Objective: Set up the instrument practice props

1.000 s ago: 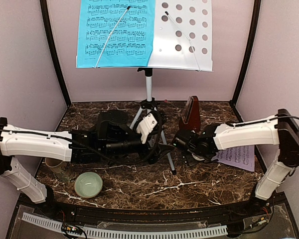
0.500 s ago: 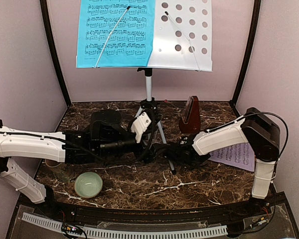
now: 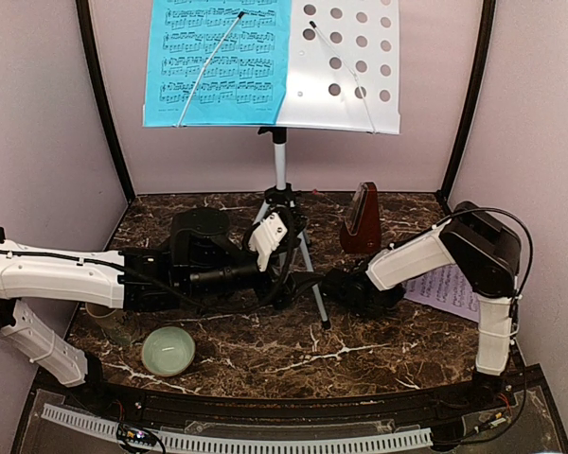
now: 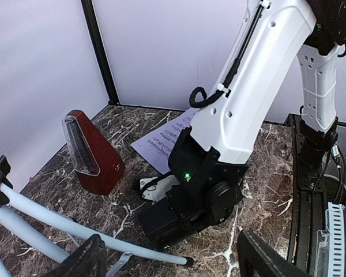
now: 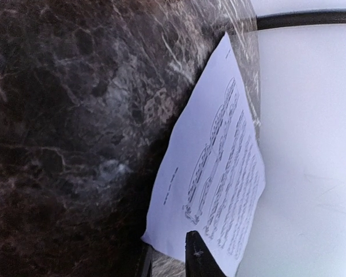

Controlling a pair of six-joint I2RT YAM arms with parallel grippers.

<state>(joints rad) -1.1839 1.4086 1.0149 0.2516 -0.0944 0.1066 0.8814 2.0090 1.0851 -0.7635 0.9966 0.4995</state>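
- The pale pink sheet-music page (image 3: 447, 291) lies on the dark marble tabletop (image 3: 265, 352) at the right side, close to the wall and well apart from the stand's desk.
- It looks like thin paper: almost weightless, floppy and easy to crease or tear. Bowing a little on smooth stone, it offers a slightly raised edge. The likely hold is a light pinch at a corner or along one edge, perhaps after sliding that corner up a little. Once lifted, the page will probably droop.
- The right gripper (image 3: 348, 288) sits low over the tabletop, just beside the page's nearest corner. The right wrist view shows only its dark fingertips (image 5: 200, 257) at the page's edge, so whether they are apart or pinched cannot be told.
- The left gripper (image 4: 170, 262) has its fingers spread wide and holds nothing. It is near a leg of the silver tripod music stand (image 3: 281, 175).
- The bright blue sheet-music page (image 3: 218, 61) covers the left half of the white perforated desk (image 3: 346, 71), and the right half is bare.
- The stand looks light and top-heavy on thin legs, so a nudge could tip it.
- The small dark-red pyramid metronome (image 3: 364, 219) stands upright behind the right gripper. It looks rigid, with smooth sloping faces, so a low grip across two opposite faces seems safest.
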